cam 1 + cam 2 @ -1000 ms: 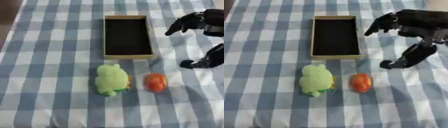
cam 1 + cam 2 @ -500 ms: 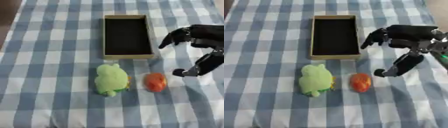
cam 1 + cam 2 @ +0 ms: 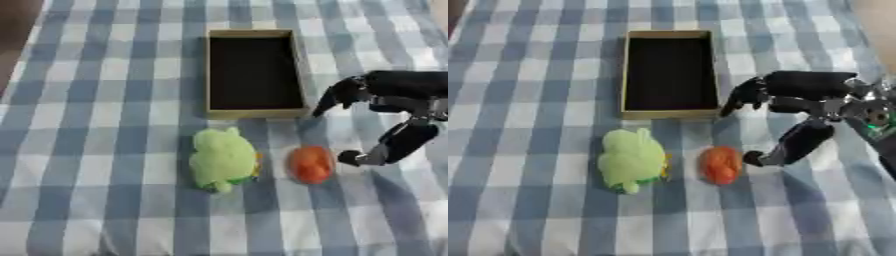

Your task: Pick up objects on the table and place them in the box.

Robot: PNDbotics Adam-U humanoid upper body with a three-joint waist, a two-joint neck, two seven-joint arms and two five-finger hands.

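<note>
Right hand [image 3: 815, 107] hangs over the cloth to the right of the orange piece [image 3: 721, 164], fingers spread and holding nothing. The thumb [image 3: 785, 147] points left, its tip just beside the piece's right side; the fingers [image 3: 745, 96] reach toward the box's near right corner. That spread appears to bracket the piece for a pinch, so the approach step looks in hand, contact not yet made. The orange piece lies on the checked cloth [image 3: 87, 150], near the box's front wall but apart from it. The green plush [image 3: 223, 158] lies just left of it, with a clear gap of cloth between. The box [image 3: 252, 72] stands open-topped, dark inside, nothing visible in it. Left hand shows in neither view.
</note>
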